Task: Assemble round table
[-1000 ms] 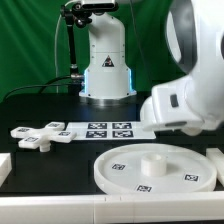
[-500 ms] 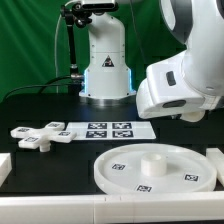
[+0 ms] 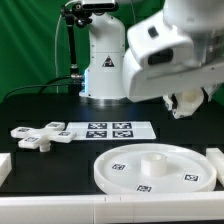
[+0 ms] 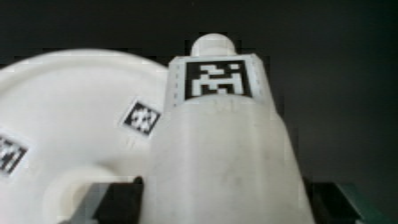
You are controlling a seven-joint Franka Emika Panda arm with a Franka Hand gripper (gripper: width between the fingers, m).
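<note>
The large rimmed round disc (image 3: 155, 168) with its central hub lies flat at the front of the table. It also shows in the wrist view (image 4: 71, 100), below and beside the gripper. The cross-shaped foot (image 3: 40, 133) lies on the exterior view's left. My gripper (image 4: 228, 200) is shut on the short cylindrical leg (image 4: 222, 130), whose tag faces the wrist camera. The dark fingers (image 4: 116, 200) press both sides of it. In the exterior view the gripper (image 3: 186, 102) hangs high above the table at the right, and the leg is mostly hidden by the arm.
The marker board (image 3: 108, 129) lies between the foot and the robot base (image 3: 105, 70). Plain white bars stand on the exterior view's left (image 3: 4, 166), on its right (image 3: 214, 156) and along the front (image 3: 110, 208).
The arm has risen over the last second. The gripper now hangs higher above the table. The disc and the foot have not moved.
</note>
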